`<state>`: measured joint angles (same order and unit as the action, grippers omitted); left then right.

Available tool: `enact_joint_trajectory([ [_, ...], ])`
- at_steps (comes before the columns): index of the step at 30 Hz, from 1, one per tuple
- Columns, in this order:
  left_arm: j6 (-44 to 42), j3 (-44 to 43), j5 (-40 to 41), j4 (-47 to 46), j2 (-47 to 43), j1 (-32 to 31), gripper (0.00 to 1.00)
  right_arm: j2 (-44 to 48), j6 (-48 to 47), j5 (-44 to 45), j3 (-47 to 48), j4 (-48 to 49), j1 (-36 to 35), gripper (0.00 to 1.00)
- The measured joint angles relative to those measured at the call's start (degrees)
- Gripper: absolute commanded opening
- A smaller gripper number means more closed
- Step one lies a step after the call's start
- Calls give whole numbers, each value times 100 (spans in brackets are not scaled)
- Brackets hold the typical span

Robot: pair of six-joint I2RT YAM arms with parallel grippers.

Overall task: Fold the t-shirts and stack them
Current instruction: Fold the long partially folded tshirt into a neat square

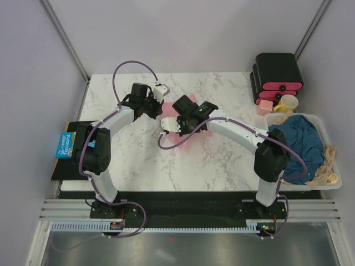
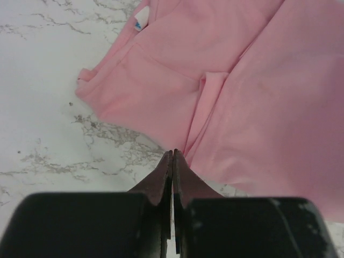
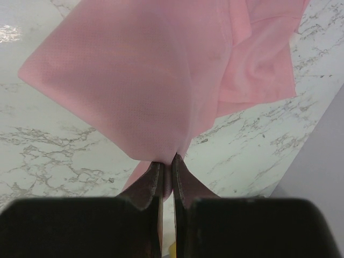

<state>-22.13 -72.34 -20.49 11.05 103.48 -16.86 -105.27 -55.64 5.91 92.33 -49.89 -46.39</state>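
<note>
Only right wrist shows pink t-shirt (image 3: 134,80) seemingly pinched.

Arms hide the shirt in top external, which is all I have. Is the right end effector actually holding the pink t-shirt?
Observer: Yes. The right wrist view shows the right end effector shut on the pink t-shirt, with cloth fanning out from its tips.
Operator: And the left?
Observer: The left wrist view shows the left end effector shut too. A crease of the shirt runs behind its tips at the cloth's edge, but it doesn't look pinched.
Operator: Any landmark for orientation?
Observer: A white label with a blue mark shows at the shirt's edge, near the top of the left wrist view.
</note>
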Motion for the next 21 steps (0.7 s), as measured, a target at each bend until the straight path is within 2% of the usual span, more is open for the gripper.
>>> enact_joint_trajectory([
  [11,629,0,-1130,278,39,-310,2,0,35,4,4,-2,-4,0],
  [17,634,4,-1226,586,297,-549,2,0,31,46,76,-15,-4,0],
  [21,625,31,-931,745,367,-603,2,0,31,63,195,-7,-4,0],
])
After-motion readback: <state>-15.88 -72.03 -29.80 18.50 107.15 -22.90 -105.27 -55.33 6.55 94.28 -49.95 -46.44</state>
